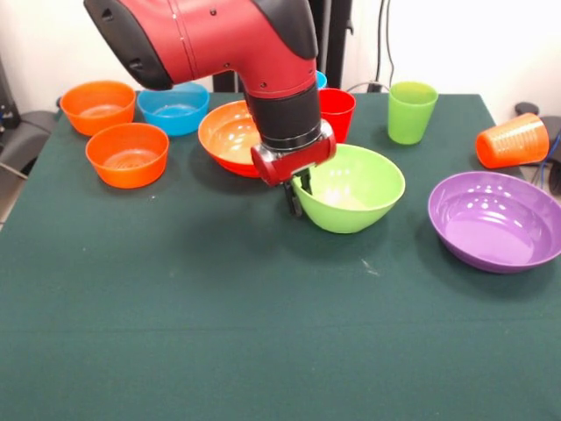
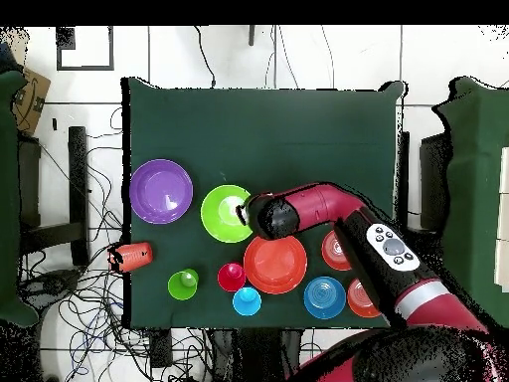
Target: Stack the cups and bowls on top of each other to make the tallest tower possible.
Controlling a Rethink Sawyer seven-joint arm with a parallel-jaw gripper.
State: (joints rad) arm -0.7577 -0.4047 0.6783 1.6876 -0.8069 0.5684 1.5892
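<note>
A: Bowls first. Where are they?

B: The large lime green bowl [image 1: 355, 188] sits tilted near the middle of the green table [image 1: 219, 333]. The gripper [image 1: 295, 198] is at its rim, its fingers [image 1: 296, 203] closed on the edge nearest the orange-red bowl [image 1: 226, 136], and that side seems lifted.

A: So it is clamped on the bowl?

B: Yes, on the lime green bowl's rim, as far as the front view shows. In the overhead view the arm [image 2: 318, 211] covers that spot.

A: And the other bowls?

B: The purple bowl [image 1: 495, 219] rests upright, apart from the lime one. The orange-red bowl is partly behind the arm. Two small orange bowls [image 1: 127, 153] and the small blue bowl [image 1: 173, 107] cluster at the far corner, close together.

A: The cups?

B: The red cup [image 1: 339, 110] stands just behind the lime bowl, the lime green cup [image 1: 411, 110] stands upright beside it, and the orange cup [image 1: 512, 140] lies on its side near the table's edge. The light blue cup [image 2: 247, 300] shows clearly only from overhead, next to the red one.

A: Anything stacked?

B: Nothing sits on anything else.
</note>
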